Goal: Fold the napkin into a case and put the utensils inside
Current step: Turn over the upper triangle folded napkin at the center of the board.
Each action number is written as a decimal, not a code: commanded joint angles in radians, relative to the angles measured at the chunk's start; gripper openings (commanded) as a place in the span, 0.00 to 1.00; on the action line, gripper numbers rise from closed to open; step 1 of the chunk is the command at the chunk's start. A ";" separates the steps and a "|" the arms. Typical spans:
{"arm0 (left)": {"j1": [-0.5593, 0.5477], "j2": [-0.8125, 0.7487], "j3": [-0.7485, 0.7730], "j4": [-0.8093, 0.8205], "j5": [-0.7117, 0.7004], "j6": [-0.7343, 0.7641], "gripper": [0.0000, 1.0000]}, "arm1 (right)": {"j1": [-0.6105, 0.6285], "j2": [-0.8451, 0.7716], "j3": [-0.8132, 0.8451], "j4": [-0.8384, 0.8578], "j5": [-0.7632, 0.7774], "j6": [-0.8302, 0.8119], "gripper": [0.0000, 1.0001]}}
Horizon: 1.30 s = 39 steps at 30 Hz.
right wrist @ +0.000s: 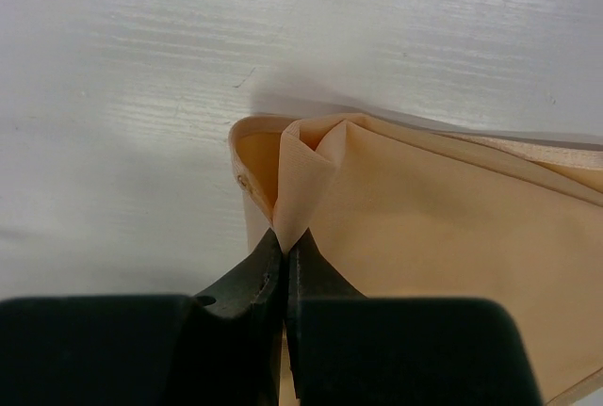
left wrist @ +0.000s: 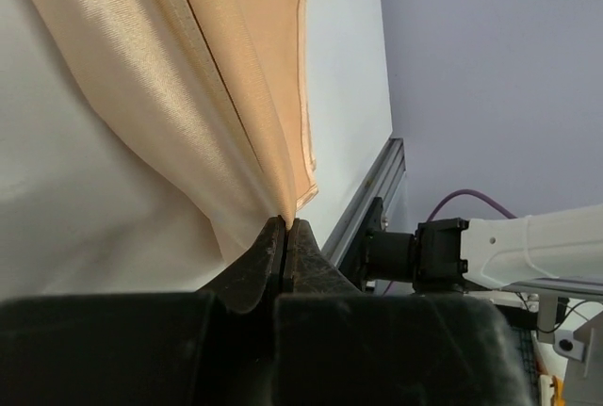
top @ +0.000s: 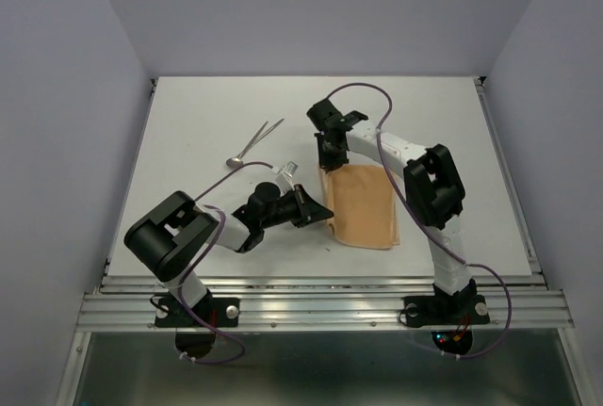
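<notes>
The peach-orange napkin (top: 363,206) lies folded into an upright oblong near the middle of the table. My left gripper (top: 323,215) is shut on its near left corner; the cloth (left wrist: 188,95) fans up from the pinch between the closed jaws (left wrist: 285,222). My right gripper (top: 329,165) is shut on the far left corner, where a small fold of cloth (right wrist: 306,180) rises out of the closed jaws (right wrist: 285,236). The utensils (top: 252,145), thin silver pieces with a spoon bowl toward the front, lie to the far left of the napkin, away from both grippers.
A white table top (top: 207,114) carries everything. A metal rail (top: 320,284) runs along its near edge. Grey walls stand on the left, back and right. The right arm's base (left wrist: 443,251) shows in the left wrist view beyond the table edge.
</notes>
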 commanded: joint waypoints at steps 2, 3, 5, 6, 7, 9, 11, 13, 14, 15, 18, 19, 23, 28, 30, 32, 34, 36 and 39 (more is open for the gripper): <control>-0.021 -0.067 -0.002 -0.146 0.255 0.093 0.00 | -0.014 -0.008 0.009 0.282 0.247 0.056 0.01; -0.016 -0.077 0.009 -0.199 0.248 0.125 0.00 | -0.014 -0.016 0.004 0.282 0.254 0.066 0.01; -0.015 -0.109 0.035 -0.347 0.211 0.228 0.00 | -0.014 -0.028 -0.009 0.287 0.262 0.082 0.01; -0.014 -0.130 0.058 -0.393 0.191 0.287 0.00 | -0.014 -0.042 -0.029 0.298 0.259 0.086 0.01; -0.014 -0.138 0.069 -0.465 0.153 0.314 0.00 | -0.014 -0.048 -0.039 0.302 0.258 0.087 0.01; -0.013 -0.153 0.091 -0.506 0.131 0.349 0.00 | -0.014 -0.054 -0.051 0.302 0.254 0.092 0.01; -0.013 -0.150 0.107 -0.541 0.114 0.384 0.00 | -0.005 -0.060 -0.065 0.309 0.251 0.095 0.01; -0.013 -0.137 0.112 -0.549 0.114 0.400 0.00 | -0.005 -0.060 -0.069 0.310 0.250 0.095 0.01; -0.013 -0.130 0.115 -0.550 0.114 0.403 0.00 | -0.005 -0.059 -0.069 0.313 0.247 0.098 0.01; -0.013 -0.118 0.115 -0.552 0.114 0.406 0.00 | 0.004 -0.059 -0.068 0.313 0.244 0.098 0.01; -0.013 -0.110 0.109 -0.561 0.108 0.421 0.00 | 0.024 -0.059 -0.069 0.313 0.250 0.112 0.01; -0.013 -0.112 0.106 -0.572 0.100 0.424 0.00 | 0.024 -0.059 -0.069 0.315 0.253 0.122 0.01; -0.013 -0.123 0.098 -0.601 0.074 0.441 0.15 | 0.033 -0.052 -0.082 0.324 0.259 0.138 0.01; -0.013 -0.159 0.091 -0.635 0.034 0.449 0.49 | 0.043 -0.048 -0.080 0.327 0.247 0.129 0.01; -0.013 -0.172 0.088 -0.642 0.025 0.449 0.55 | 0.052 -0.051 -0.083 0.333 0.241 0.124 0.01; -0.013 -0.189 0.085 -0.655 0.010 0.451 0.62 | 0.052 -0.057 -0.092 0.338 0.238 0.121 0.01; -0.013 -0.209 0.083 -0.664 0.001 0.451 0.63 | 0.052 -0.059 -0.094 0.339 0.228 0.119 0.01; -0.013 -0.244 0.081 -0.684 -0.024 0.446 0.63 | 0.061 -0.057 -0.100 0.339 0.228 0.121 0.01; -0.013 -0.288 0.081 -0.728 -0.056 0.441 0.63 | 0.061 -0.049 -0.098 0.339 0.225 0.119 0.01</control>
